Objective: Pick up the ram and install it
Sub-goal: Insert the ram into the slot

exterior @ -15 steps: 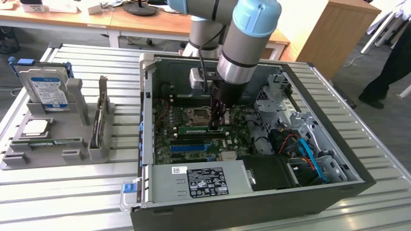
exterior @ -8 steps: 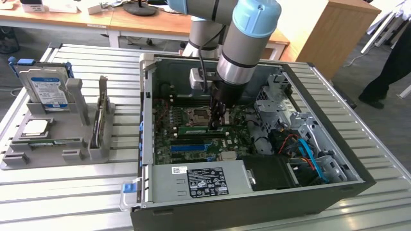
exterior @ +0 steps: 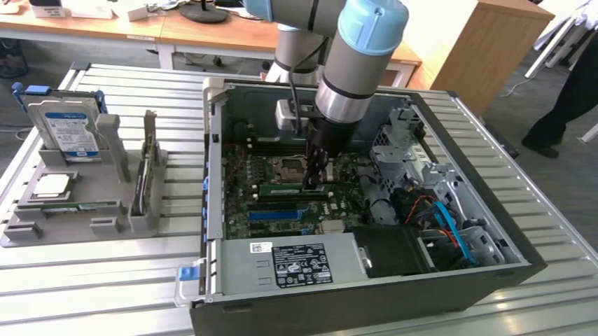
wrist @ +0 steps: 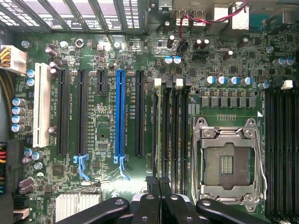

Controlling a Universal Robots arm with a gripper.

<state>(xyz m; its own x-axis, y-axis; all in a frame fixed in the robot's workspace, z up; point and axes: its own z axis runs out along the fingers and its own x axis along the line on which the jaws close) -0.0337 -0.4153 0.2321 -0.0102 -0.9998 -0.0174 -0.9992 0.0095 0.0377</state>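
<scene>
At the exterior view's left, a grey tray [exterior: 19,234] is sitting on the slatted table, carrying the silver hard drive [exterior: 66,129] at its far end and the small square processor chip [exterior: 52,184] nearer (neither is the task's thing). To its right the open computer case [exterior: 374,308] is lying on its side, and the arm is reaching straight down into it. The gripper [exterior: 316,185] is standing closed over the memory slots, just left of the empty processor socket [wrist: 228,163]. As far as I can judge, its fingers [wrist: 152,205] are pinching the upper edge of the ram [exterior: 285,187], which is lying along the leftmost of those slots. Whether it is fully seated I cannot tell.

The step in hand looks like the install itself, with the pick-up done. Seating the stick would call for keeping it upright and square to the slot, with pressure going straight down. At the far right a person's leg [exterior: 570,91] is standing beside the table.
</scene>
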